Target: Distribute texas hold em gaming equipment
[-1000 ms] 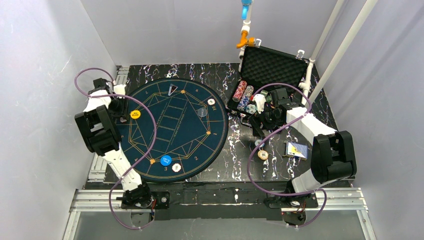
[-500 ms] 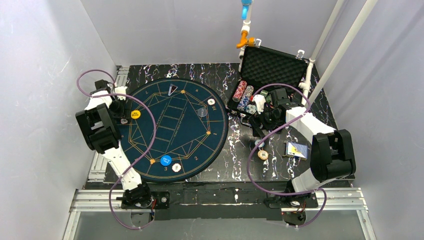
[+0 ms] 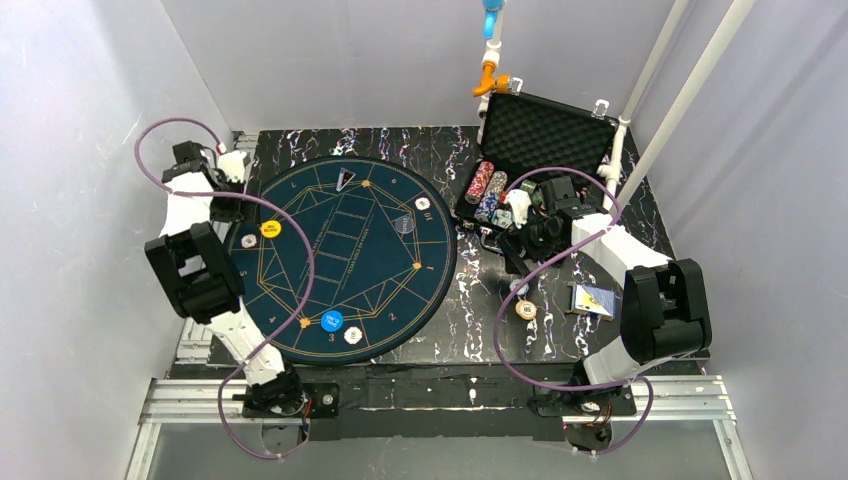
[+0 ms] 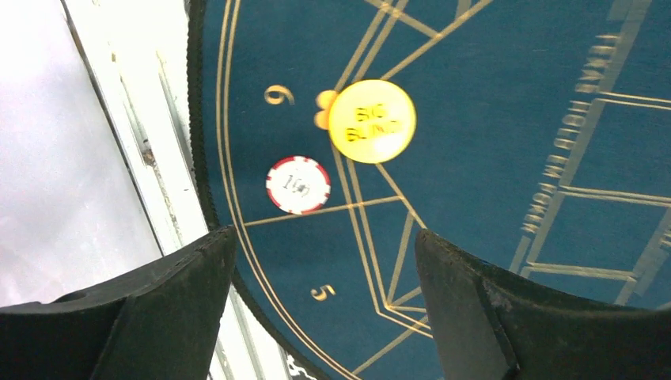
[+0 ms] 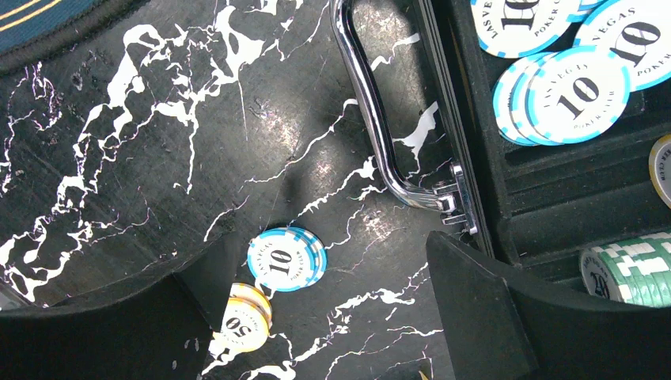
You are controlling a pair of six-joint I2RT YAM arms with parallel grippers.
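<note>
Distribution looks partly done. On the round dark-blue gold-lined mat (image 3: 350,255), a yellow "Big Blind" button disc (image 4: 372,121) and one red-and-white poker chip (image 4: 298,184) lie just beside each other at the far-left seats. The left tool (image 4: 320,237) hangs above them, jaws spread and empty. A blue button disc (image 3: 331,321) and a white chip (image 3: 352,335) lie at the mat's near edge, with another white chip (image 3: 423,204) at its far right. The right tool (image 5: 328,249), wide apart and gripping nothing, hovers over a blue-and-white "10" chip stack (image 5: 285,259) and a yellow "50" stack (image 5: 241,317) on the black marbled desk (image 5: 142,119). Most chips sit racked in the black foam-lined case (image 3: 545,135). The blue-backed card pack (image 3: 590,299), near right, looks undealt. The count: two buttons, three mat chips, two desk stacks.
</note>
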